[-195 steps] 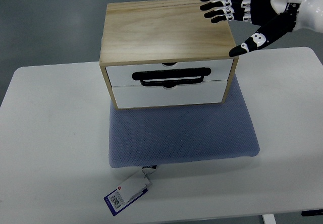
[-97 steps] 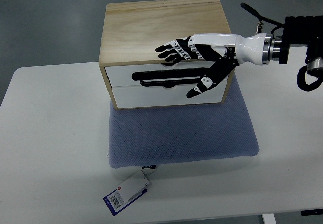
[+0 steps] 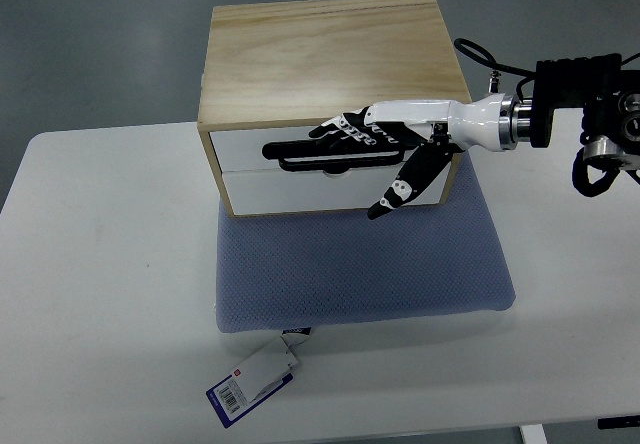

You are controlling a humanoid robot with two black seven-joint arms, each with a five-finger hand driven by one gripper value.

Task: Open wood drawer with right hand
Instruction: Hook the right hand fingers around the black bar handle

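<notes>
right robot hand spread, gripping nothing | fingers over black handle | hook handle, pull drawer straight out

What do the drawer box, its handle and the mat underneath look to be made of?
Drawer box: pale unfinished wood with visible grain, with smooth white drawer fronts, probably painted. Handle: matte black, plastic or metal, unclear. Mat: blue-grey woven or mesh fabric, dotted texture.

The wood drawer box stood upright on the blue mat, both white drawers shut, a black handle across the upper one.
</notes>
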